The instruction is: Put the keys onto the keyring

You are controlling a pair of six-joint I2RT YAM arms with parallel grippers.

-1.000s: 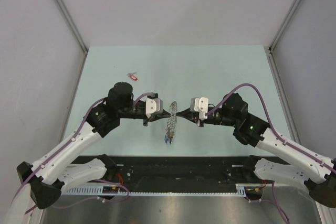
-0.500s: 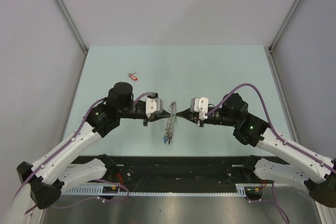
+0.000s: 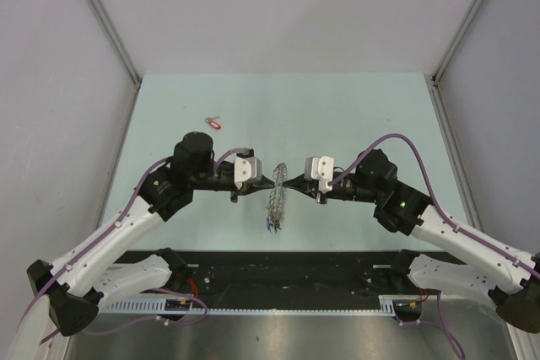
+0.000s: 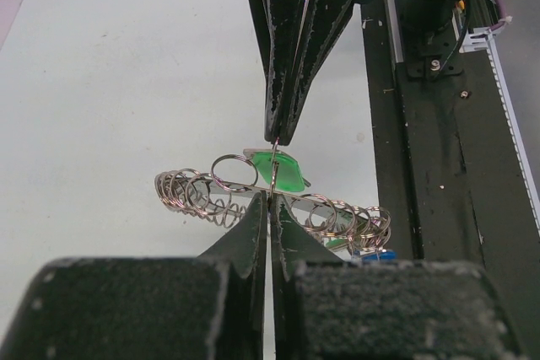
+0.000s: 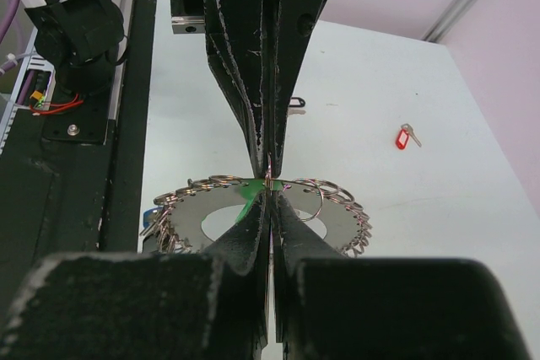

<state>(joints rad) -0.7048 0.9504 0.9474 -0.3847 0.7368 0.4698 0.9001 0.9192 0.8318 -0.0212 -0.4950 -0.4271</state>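
Keyring (image 3: 276, 201) stands edge-on, long axis near-to-far, far rim between left tool (image 3: 270, 180) and right tool (image 3: 291, 181), both clenched tip-to-tip by green key (image 4: 285, 173).

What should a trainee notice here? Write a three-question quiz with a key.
1. True or false: the red-tagged key lies on the table, apart from the keyring.
2. Where are the left gripper and the right gripper?
A. Tip to tip at the keyring
B. Both beside the red-tagged key
C. Far apart from each other
3. Fill in: the tag right by the meeting tips is coloured ____.

Key: 1 true; 2 A; 3 green.
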